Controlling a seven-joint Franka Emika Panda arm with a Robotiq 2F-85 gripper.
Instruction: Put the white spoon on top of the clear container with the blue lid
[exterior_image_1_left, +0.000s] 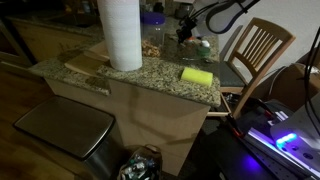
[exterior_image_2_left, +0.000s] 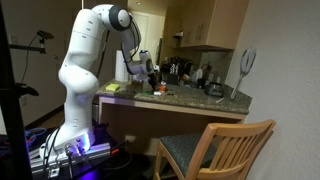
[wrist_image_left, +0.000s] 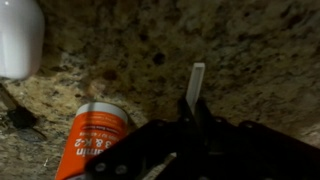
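The white spoon (wrist_image_left: 195, 82) pinched in gripper (wrist_image_left: 197, 127)

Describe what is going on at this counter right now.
The robot's gripper appears shut on the white spoon, holding it above the granite counter near an orange-labelled jar. The clear container with the blue lid stands by the paper-towel roll in an exterior view; the spoon is not on it yet.

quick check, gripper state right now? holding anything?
Gripper: closed, holding the white spoon, which sticks out from between the fingers in the wrist view.
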